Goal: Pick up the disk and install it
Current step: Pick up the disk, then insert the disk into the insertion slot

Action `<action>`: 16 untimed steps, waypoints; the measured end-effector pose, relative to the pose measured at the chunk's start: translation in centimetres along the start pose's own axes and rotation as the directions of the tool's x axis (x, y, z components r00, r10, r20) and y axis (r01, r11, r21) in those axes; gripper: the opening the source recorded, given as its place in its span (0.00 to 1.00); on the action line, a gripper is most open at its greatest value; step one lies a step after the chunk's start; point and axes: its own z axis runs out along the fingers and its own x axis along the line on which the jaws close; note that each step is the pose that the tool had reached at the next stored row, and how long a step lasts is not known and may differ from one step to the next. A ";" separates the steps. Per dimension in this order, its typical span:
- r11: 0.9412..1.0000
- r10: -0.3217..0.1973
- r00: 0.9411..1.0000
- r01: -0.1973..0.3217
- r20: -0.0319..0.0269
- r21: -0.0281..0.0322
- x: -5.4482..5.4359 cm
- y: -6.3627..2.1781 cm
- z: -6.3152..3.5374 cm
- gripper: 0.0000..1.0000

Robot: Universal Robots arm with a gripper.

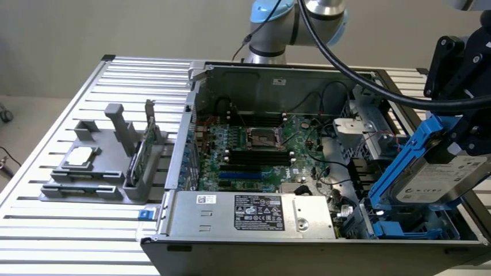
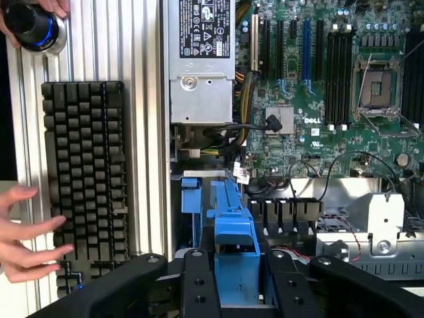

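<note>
A ribbed aluminium table point(image 1: 115, 80) with long parallel slots carries everything. Directly on it stand 1 open computer case point(image 1: 268, 72), lying on its side, and 1 grey parts holder point(image 1: 92, 187) just beside it on the exterior view's left. Alongside the case, 1 black keyboard point(image 2: 83, 185) and 1 round black knob point(image 2: 33, 26) lie on the slats. A person's hand point(image 2: 26, 242) rests at the keyboard.

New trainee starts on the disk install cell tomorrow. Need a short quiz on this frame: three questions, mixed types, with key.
1. True or false: the disk lies on the table.
2. What is the gripper shut on? A keyboard, B disk, C green card.
3. Fill in: the frame clipped around the disk is ___.
Key: 1 false, it is held tilted over a corner of the open computer case; 2 B; 3 blue.
</note>
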 end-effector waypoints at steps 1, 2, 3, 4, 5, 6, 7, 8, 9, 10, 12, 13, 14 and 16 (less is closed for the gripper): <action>1.000 0.000 1.000 0.000 0.000 0.000 0.0 0.00 0.00 0.33; 1.000 0.000 1.000 0.000 0.000 0.000 0.0 0.00 0.00 0.33; 1.000 0.000 1.000 0.000 0.000 0.000 0.0 0.00 0.00 0.33; 1.000 0.000 1.000 0.000 0.000 0.000 0.0 0.00 0.00 0.33; 1.000 0.000 1.000 0.000 0.000 0.000 0.0 0.00 0.00 0.33; 1.000 0.000 1.000 0.000 0.000 0.000 0.0 0.00 0.00 0.33; 1.000 0.000 1.000 0.000 0.000 0.000 0.0 0.00 0.00 0.33; 1.000 0.000 1.000 0.000 0.000 0.000 0.0 0.00 0.00 0.33; 1.000 0.000 1.000 0.000 0.000 0.000 0.0 0.00 0.00 0.33; 1.000 0.000 1.000 0.000 0.000 0.000 0.0 0.00 0.00 0.33; 1.000 0.000 1.000 0.000 0.000 0.000 0.0 0.00 0.00 0.33; 1.000 0.000 1.000 0.000 0.000 0.000 0.0 0.00 0.00 0.33; 1.000 0.000 1.000 0.000 0.000 0.000 0.0 0.00 0.00 0.33; 1.000 0.000 1.000 0.000 0.000 0.000 0.0 0.00 0.01 0.33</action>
